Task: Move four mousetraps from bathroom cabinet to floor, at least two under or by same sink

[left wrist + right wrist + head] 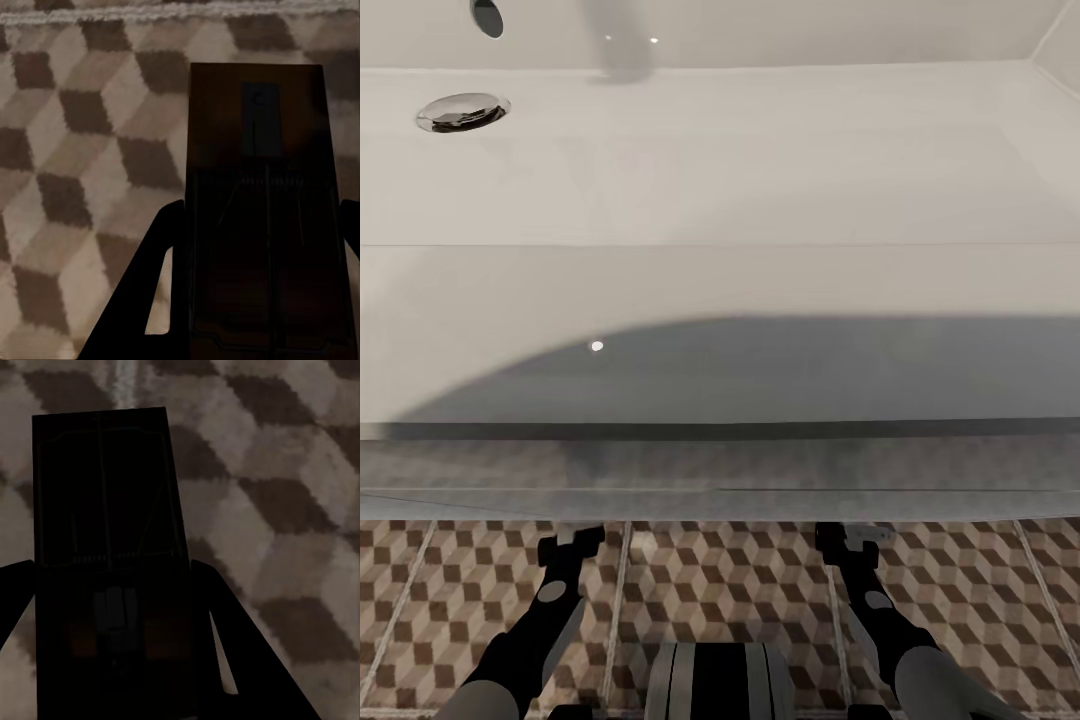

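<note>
Both of my arms reach down under the front edge of a white sink (760, 290). My left gripper (572, 548) is shut on a mousetrap (259, 225), a flat board with dark metal spring parts, its fingers (154, 300) pressed against both long sides. My right gripper (847, 546) is shut on a second mousetrap (105, 510), and its fingers (217, 615) flank that board too. Both traps lie in deep shadow just above the cube-patterned bathroom floor (960, 600). I cannot tell whether either one touches the tiles. The cabinet is out of view.
The sink's basin spans the upper head view, with a chrome drain (463, 112) at the far left. Its front rim overhangs the grippers' tips. My own base (715, 680) sits between the arms, close to the sink. Pale grout lines (622, 600) cross the tiles.
</note>
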`<state>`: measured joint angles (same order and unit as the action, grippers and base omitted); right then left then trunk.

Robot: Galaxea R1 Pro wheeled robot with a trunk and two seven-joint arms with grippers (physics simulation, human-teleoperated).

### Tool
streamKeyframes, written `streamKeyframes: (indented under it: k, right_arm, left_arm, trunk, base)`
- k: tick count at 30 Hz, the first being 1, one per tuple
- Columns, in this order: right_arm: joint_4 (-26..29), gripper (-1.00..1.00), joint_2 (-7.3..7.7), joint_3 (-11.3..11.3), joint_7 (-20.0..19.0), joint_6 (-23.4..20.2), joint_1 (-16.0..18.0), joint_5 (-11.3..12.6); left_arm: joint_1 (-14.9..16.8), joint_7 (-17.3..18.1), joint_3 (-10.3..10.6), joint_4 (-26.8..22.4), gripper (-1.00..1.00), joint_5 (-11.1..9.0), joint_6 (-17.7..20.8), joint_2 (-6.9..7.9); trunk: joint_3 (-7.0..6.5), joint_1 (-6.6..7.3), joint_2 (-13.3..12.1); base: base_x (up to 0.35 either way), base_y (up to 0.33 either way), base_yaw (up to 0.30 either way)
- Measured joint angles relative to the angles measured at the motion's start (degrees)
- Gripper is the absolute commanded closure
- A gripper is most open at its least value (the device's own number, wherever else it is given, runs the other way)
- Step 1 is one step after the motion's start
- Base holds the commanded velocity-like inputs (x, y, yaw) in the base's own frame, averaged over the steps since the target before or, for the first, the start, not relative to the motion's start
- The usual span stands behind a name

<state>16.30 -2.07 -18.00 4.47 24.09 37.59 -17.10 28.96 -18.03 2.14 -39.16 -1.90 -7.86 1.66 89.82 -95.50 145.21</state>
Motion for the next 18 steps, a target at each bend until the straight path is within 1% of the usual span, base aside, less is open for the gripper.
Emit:
streamKeyframes:
  k: [9,18]
  right_arm:
    - [0.19,1.0,0.0,0.0,0.0,0.0,0.0,0.04]
    - [0.7,1.0,0.0,-0.05,0.01,0.07,0.0,0.04]
  left_arm:
    - [0.24,0.24,0.08,2.07,1.0,-0.01,0.17,0.01]
    - [0.36,0.24,0.08,2.38,1.0,-0.03,-0.41,-0.13]
  trunk:
    - [0.0,0.0,0.0]
    - [0.0,0.0,0.0]
  base:
    - [0.0,0.0,0.0]
    - [0.0,0.0,0.0]
